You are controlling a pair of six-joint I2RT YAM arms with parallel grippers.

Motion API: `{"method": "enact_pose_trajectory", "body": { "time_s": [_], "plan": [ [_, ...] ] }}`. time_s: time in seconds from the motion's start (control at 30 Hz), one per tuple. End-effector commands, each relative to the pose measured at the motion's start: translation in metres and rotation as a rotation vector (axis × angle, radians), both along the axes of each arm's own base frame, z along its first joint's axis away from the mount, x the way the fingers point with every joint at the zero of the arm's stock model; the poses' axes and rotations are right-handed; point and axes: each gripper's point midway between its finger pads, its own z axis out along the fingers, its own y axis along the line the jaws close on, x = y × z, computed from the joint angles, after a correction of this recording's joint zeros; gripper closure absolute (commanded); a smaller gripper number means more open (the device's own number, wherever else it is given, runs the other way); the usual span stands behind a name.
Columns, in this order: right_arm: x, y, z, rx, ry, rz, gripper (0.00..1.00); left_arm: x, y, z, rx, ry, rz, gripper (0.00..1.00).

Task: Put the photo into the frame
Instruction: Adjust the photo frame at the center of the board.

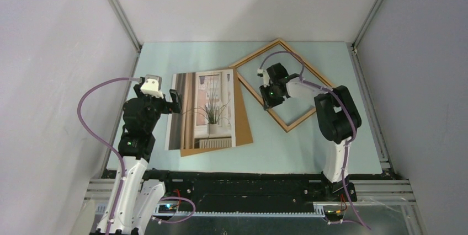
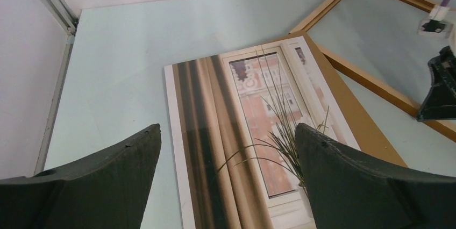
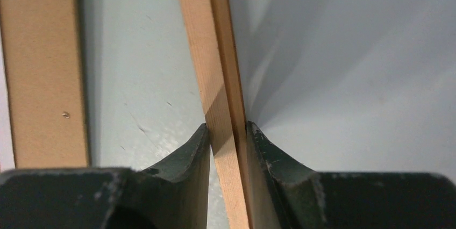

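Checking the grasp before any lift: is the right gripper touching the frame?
Touching. In the right wrist view, the right gripper pinches a rail of the frame, both fingers against its sides.

A robotics lab test cell: plain white panels (image 1: 248,3) stand beyond and outboard of the left gripper (image 1: 174,102) and right gripper (image 1: 271,97), aluminium struts (image 1: 120,11) edge the pale tabletop (image 1: 165,58), purple cables (image 1: 80,103) trail behind each wrist.
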Motion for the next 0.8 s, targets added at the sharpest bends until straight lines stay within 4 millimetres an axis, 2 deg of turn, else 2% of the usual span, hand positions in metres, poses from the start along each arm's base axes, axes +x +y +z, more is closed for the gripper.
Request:
{"method": "enact_pose_trajectory", "body": {
  "time_s": [0.0, 0.13, 0.3, 0.47, 0.67, 0.77],
  "plan": [
    [0.003, -0.037, 0.006, 0.007, 0.003, -0.186, 0.71, 0.002, 0.0, 0.009, -0.003, -0.036, -0.006, 0.02],
    [-0.001, -0.045, 0.004, 0.038, 0.01, -0.25, 0.75, 0.002, 0.0, 0.009, -0.002, -0.034, -0.004, 0.02],
    [0.004, -0.057, 0.004, 0.072, 0.006, -0.334, 0.81, 0.002, 0.001, 0.01, -0.002, -0.038, 0.001, 0.02],
    [0.003, -0.07, 0.002, 0.101, 0.019, -0.404, 0.82, 0.002, 0.001, 0.009, 0.0, -0.033, 0.002, 0.02],
    [0.0, -0.073, 0.002, 0.154, 0.035, -0.476, 0.83, 0.004, 0.002, 0.005, 0.004, -0.021, 0.007, 0.02],
    [-0.002, -0.067, 0.003, 0.192, 0.053, -0.483, 0.83, 0.004, 0.003, 0.004, 0.007, -0.018, 0.01, 0.02]
  ]
}}
